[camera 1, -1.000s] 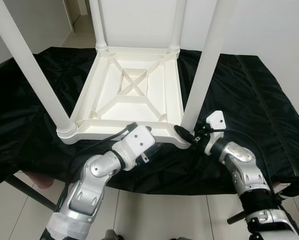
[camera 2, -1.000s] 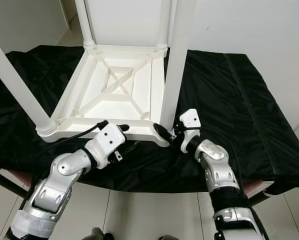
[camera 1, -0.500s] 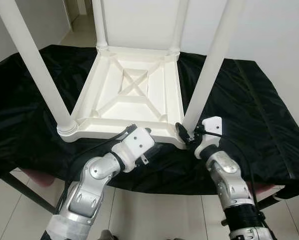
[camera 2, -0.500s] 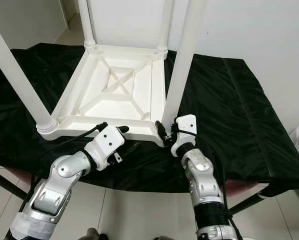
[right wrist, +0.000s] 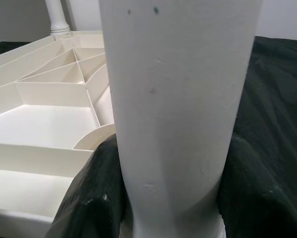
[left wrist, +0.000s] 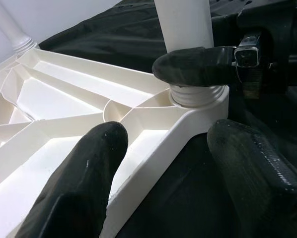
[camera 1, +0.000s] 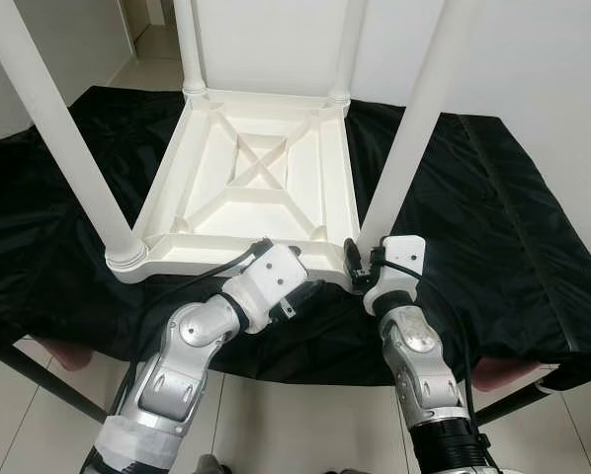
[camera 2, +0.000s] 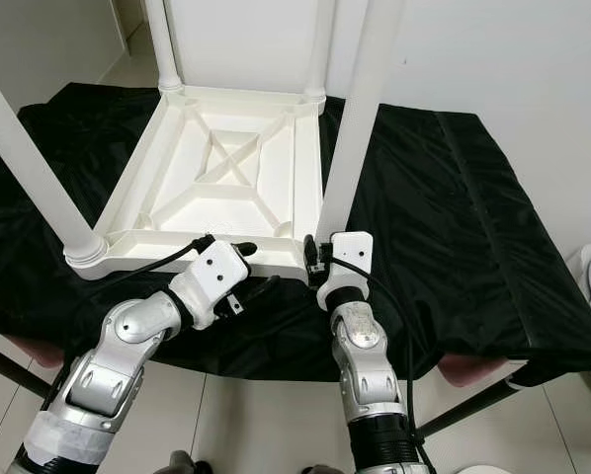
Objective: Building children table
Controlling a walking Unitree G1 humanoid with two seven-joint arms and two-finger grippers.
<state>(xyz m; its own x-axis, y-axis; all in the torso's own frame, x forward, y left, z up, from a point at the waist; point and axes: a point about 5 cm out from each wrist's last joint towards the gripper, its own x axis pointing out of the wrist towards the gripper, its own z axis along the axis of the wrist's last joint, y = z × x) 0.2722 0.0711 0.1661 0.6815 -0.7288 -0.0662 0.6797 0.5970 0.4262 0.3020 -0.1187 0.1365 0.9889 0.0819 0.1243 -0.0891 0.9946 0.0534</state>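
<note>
Your white plastic children's table (camera 1: pixel 251 188) lies upside down on the black cloth-covered bench (camera 1: pixel 493 227), legs pointing up. Your right hand (right wrist: pixel 158 198) pinches the near-right white round leg (camera 1: pixel 414 128) just above its socket (a finger on each side). Your left hand (left wrist: pixel 173 163) is spread, straddling the table's near rim beside that corner.

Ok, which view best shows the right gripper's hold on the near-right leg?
Left wrist view: a finger of the right gripper presses the leg above its threaded collar. Right wrist view shows both fingers flanking it; eye views show fingers at the leg's base.
</note>
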